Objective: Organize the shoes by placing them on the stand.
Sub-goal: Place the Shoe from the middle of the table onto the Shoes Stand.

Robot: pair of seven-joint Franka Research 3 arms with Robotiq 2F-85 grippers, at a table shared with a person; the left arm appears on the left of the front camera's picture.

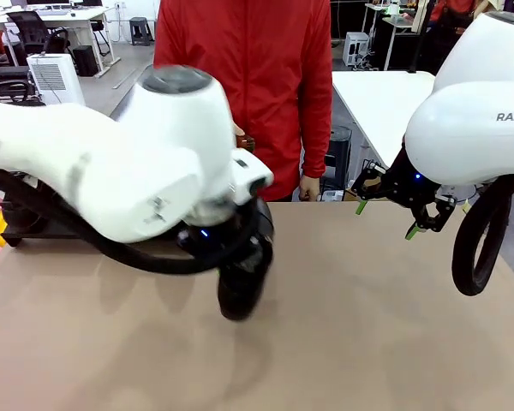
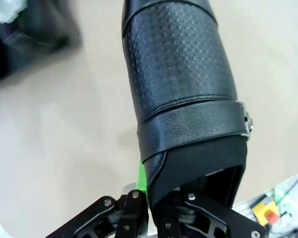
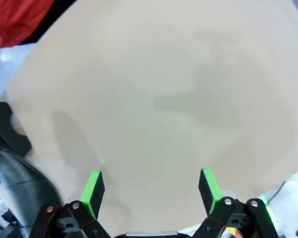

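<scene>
The tan table (image 1: 394, 342) spans the lower frame. At centre-left, the left gripper (image 2: 156, 208) pinches a black shoe (image 1: 244, 274) by its opening, above the tabletop. At right, the right gripper (image 1: 385, 218) hangs with its green pads (image 3: 93, 192) spread wide, holding nothing.

The near and middle stretch of the tan table (image 1: 360, 325) lies bare, open to a gripper from the right side and below the spread pads of the right gripper (image 3: 151, 191). The left arm (image 1: 111, 163) crosses the left and centre, and the black shoe (image 1: 242, 282) hanging toe-down from the left gripper (image 2: 161, 198) blocks the middle. At the far edge a person in a red jacket (image 1: 265, 77) stands, with the stand (image 1: 30, 224) far left.
</scene>
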